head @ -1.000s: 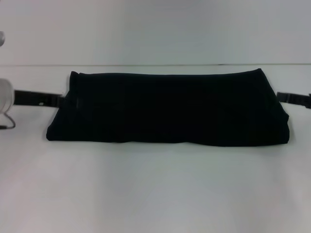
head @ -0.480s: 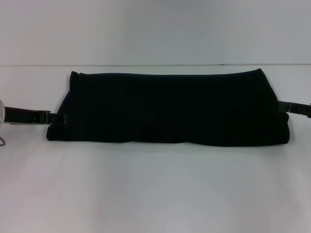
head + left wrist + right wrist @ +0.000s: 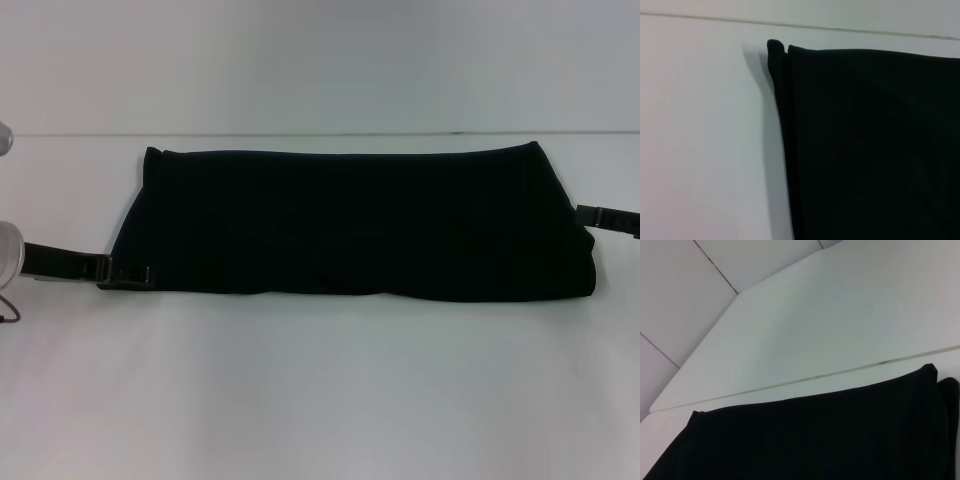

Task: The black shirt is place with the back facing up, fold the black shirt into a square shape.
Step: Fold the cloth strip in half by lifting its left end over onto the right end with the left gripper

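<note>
On the table, head view: the black shirt (image 3: 350, 225) lay folded into a long, wide band across the white table (image 3: 320, 390), its plain dark side up, no print showing.
Shirt position: it sat toward the far half of the table, its far edge close to the seam between two parts of the table top.
Shirt outline: the near edge ran nearly straight; the two short ends slanted outward toward me.
Left gripper (image 3: 122, 273): mine reached in low from my left side, its tip touching the near left corner of the shirt, flat against the table.
Left gripper state: I could not tell whether the fingers were spread or pressed together, but no cloth was clamped between them.
Right gripper (image 3: 600, 216): mine sat at the shirt's right end, about midway along that short edge, just beside the cloth.
Right gripper state: the spread of the fingers was likewise not readable from any view.
Left wrist view: a folded end of the shirt (image 3: 870, 145), with a small rolled lip at its corner, lay on bare table.
Right wrist view: the shirt's (image 3: 815, 440) long edge crossed the table.
</note>
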You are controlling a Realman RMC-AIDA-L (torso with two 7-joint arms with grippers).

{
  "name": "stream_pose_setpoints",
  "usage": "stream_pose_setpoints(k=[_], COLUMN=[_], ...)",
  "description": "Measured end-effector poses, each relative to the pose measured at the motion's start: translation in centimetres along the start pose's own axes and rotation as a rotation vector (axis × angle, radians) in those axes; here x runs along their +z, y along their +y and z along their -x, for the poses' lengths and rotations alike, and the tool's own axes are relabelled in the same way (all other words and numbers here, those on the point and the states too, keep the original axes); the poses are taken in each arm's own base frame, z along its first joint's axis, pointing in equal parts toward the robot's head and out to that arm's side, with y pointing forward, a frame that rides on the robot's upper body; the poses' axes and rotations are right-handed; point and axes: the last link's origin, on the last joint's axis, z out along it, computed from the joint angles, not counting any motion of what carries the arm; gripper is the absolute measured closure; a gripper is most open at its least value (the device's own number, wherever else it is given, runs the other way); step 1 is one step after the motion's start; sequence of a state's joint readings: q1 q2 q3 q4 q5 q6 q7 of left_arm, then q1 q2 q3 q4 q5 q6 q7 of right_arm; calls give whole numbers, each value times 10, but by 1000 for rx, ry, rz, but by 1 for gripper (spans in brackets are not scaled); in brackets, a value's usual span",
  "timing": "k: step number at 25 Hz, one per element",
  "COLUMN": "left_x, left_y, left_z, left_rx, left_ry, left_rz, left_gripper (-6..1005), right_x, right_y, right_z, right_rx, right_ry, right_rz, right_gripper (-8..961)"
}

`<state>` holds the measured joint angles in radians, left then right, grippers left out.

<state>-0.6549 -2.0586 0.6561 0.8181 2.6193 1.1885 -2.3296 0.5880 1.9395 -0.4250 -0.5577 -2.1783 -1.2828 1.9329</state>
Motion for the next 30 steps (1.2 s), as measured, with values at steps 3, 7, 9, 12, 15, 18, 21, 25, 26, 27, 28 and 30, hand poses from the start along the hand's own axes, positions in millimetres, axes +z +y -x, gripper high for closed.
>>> stream_pose_setpoints(k=[3,7,9,12,15,18,21,25,26,27,28,30], left_x=[-1,0,0,-1,-1,-1,-1,0,0,0,0,0], left_y=[1,5,6,3,2,1,0,-3,-4,-5,-5,-6], left_z=[-1,-3,-3,-3,-3,-3,-4,-4,-4,-4,-3,-2], left_rx=[4,41,53,53,50,52,54,60,63,66,68,70], left_ry=[4,-8,-11,-5,-3,2,9,18,17,16,13,9], left_rz=[4,21,22,17,14,7,-6,-25,-30,-34,-38,-41], left_gripper=[178,200,210,226,277,396,510,651,686,795,905,936], right_x=[0,0,0,-1,-2,-2,-2,-3,-3,-4,-4,-5], right_y=[-1,-1,-1,-2,-3,-3,-3,-4,-4,-5,-6,-8], right_z=[0,1,0,-1,-1,-2,-2,-3,-3,-3,-4,-5], right_rx=[0,-2,-1,2,4,4,4,4,3,2,0,-2], right_ry=[-2,-4,-4,-5,-5,-6,-5,-2,0,3,7,21], right_rz=[-7,-8,-9,-11,-12,-14,-14,-16,-17,-20,-25,-38], right_gripper=[333,338,340,343,346,350,353,357,358,359,361,363])
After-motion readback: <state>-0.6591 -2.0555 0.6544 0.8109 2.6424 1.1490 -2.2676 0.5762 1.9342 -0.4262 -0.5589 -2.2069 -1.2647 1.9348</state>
